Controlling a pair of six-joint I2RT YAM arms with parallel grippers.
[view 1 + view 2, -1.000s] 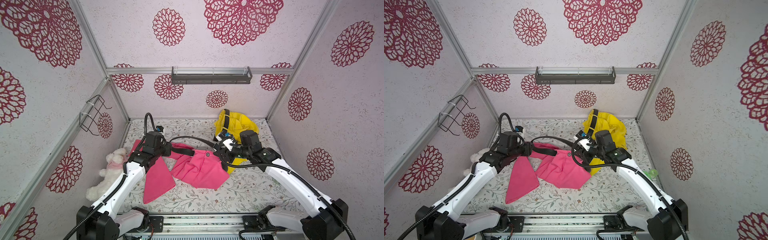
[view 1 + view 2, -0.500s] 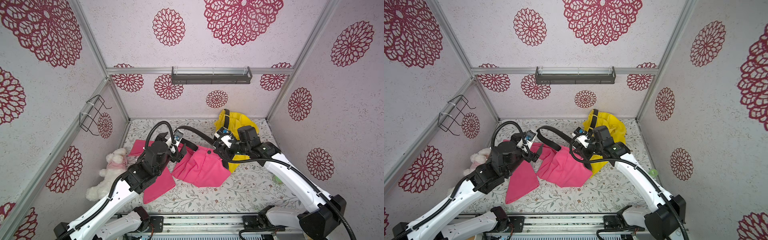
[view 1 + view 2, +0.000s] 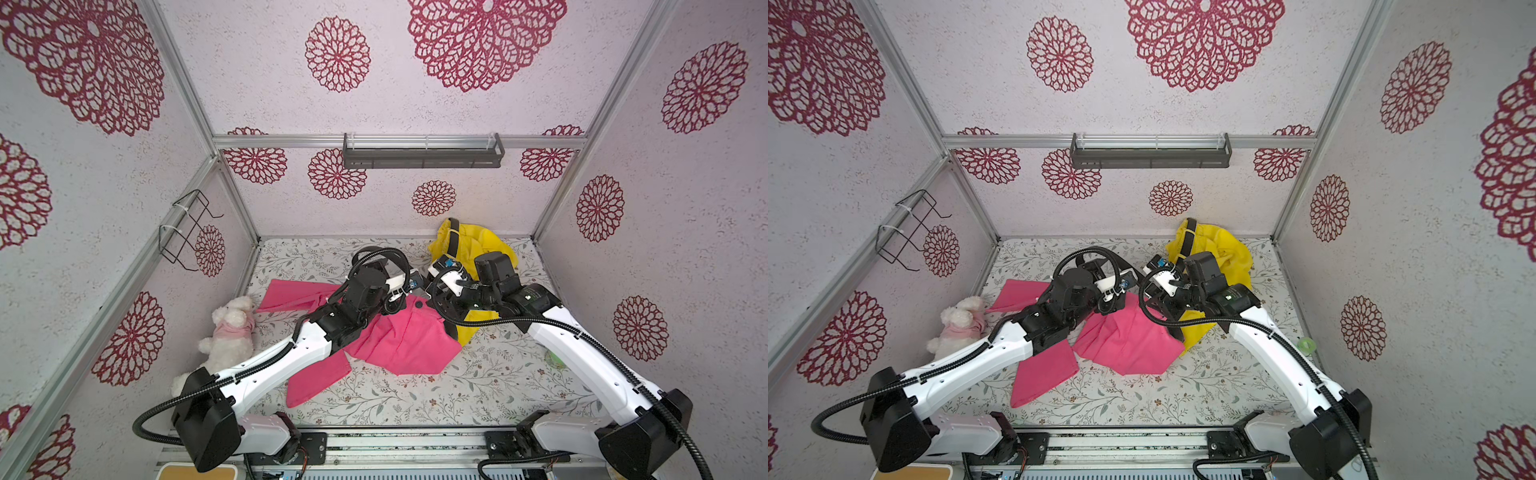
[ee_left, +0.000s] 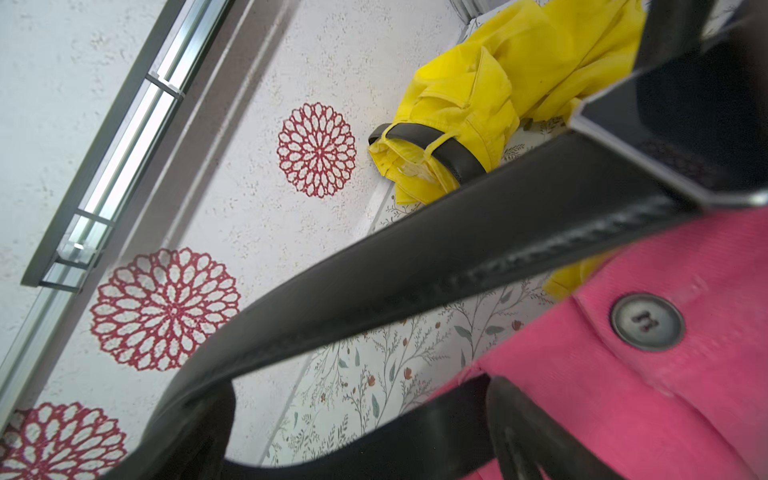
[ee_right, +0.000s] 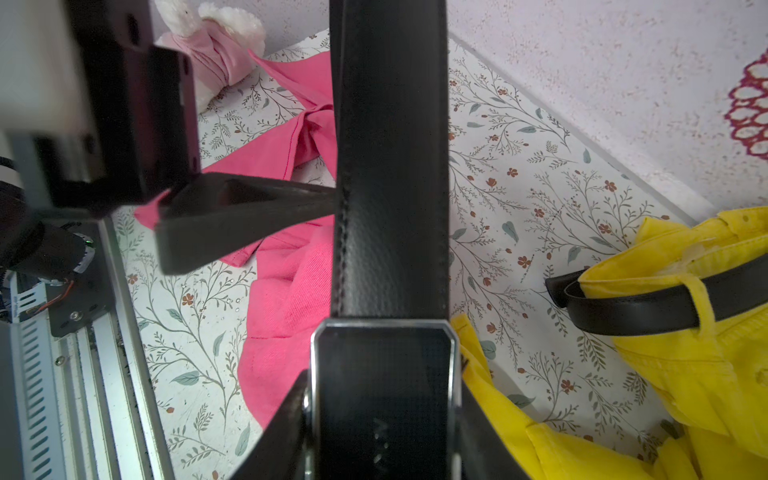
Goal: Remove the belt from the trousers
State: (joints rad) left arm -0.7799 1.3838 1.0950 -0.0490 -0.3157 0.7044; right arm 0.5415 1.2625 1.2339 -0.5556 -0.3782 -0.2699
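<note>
In both top views the two wrists crowd together at the centre of the frame, over the waist of the pink trousers (image 3: pixel 407 345) (image 3: pixel 1125 340). Their housings and black cables hide the fingertips and most of the belt (image 5: pixel 390 166), so the grip cannot be read from there. The left wrist view shows its own fingers only as dark, blurred shapes cut off by the bottom edge.

The right gripper (image 5: pixel 382 419) is clenched on the belt at its buckle (image 5: pixel 384 374). The silver-framed buckle sits at bottom centre of the right wrist view, with a dark finger on each side.

The left gripper (image 4: pixel 357 390) stands released, jaws wide apart. One finger (image 5: pixel 245 220) reaches in from the left of the right wrist view, its tip at the strap's stitched edge — whether it touches I cannot tell.

From the buckle the strap runs straight up the middle of that view, in front of the pink cloth. In the left wrist view it crosses from lower left to upper right, passing over the lower-left finger and above the trouser button (image 4: pixel 647 322). How much of it sits in the loops is hidden.

The yellow trousers (image 3: pixel 494 245) lie at the upper right of the table (image 3: pixel 415 403), a second belt (image 5: pixel 644 307) threaded through their loop.
</note>
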